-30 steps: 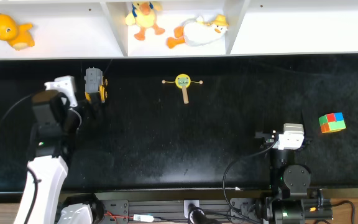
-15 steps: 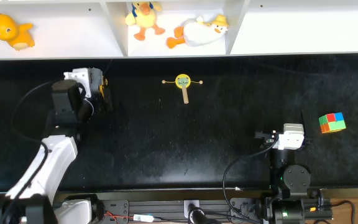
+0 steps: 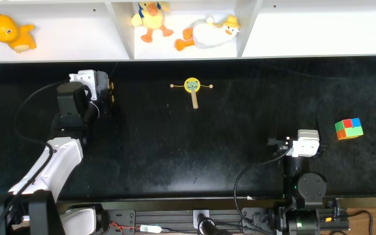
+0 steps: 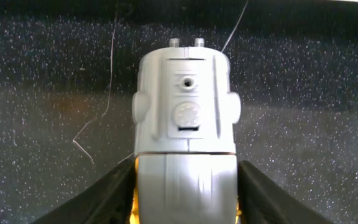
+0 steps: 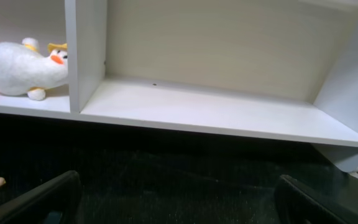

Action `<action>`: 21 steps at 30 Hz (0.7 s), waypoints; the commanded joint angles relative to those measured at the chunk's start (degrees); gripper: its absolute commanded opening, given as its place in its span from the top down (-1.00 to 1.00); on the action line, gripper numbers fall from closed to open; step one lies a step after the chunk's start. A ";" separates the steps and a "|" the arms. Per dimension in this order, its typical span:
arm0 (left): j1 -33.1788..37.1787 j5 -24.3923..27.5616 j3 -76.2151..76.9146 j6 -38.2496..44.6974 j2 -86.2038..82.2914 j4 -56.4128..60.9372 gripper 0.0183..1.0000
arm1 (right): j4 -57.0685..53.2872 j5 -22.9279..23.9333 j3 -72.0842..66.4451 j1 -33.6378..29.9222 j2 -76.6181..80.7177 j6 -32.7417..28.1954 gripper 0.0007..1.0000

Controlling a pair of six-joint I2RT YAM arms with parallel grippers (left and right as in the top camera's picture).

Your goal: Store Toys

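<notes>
1. Tabletop (image 3: 240,150) is the biggest thing here: black and speckled, it takes up most of the top view.
2. White shelf unit (image 3: 305,32) runs along the 12 o'clock edge and is split into compartments. The compartment at about 1 o'clock has nothing in it.
3. Left arm (image 3: 57,163) reaches up to roughly 10 o'clock on the table. Its left gripper (image 3: 95,88) is closing on the grey toy robot, with the fingers (image 4: 114,193) at both of its sides.
4. Right arm (image 3: 302,189) sits low at about 5 o'clock. The right gripper (image 5: 176,208) is spread wide with nothing between the fingers, and it faces the shelf.
5. White plush duck (image 3: 207,34) lies on its side in the middle compartment, with a yellow plush duck (image 3: 151,16) just beside it at its 9 o'clock.
6. Orange duck (image 3: 12,31) is alone in the compartment at 11 o'clock.
7. Grey toy robot (image 4: 185,106) rests on the table at 10 o'clock, near the shelf edge, and a bit of yellow shows low on it between the fingers.
8. Colour cube (image 3: 348,128) sits on the table at 3 o'clock, just right of the right gripper.
9. Little rattle drum (image 3: 192,86) lies flat at 12 o'clock on the table, just below the middle compartment.
</notes>
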 commanded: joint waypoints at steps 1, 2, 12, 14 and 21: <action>-0.15 -0.31 0.26 0.50 0.31 0.11 0.03 | 0.33 -0.26 -0.76 -0.11 -0.37 0.20 -0.99; -0.15 -0.31 0.26 0.50 0.22 0.11 0.08 | 0.33 -0.26 -0.76 -0.11 -0.37 0.20 -0.99; -0.15 -1.20 0.26 0.52 -8.28 -7.52 0.24 | 0.33 -0.26 -0.76 -0.11 -0.37 0.20 -0.99; -0.15 -1.36 0.26 0.50 -11.63 -10.38 0.28 | 0.33 -0.26 -0.76 -0.11 -0.37 0.22 -0.99; -0.15 -1.33 0.26 0.50 -24.22 -19.52 0.30 | 0.33 -0.26 -0.79 -0.11 -0.37 0.20 -0.99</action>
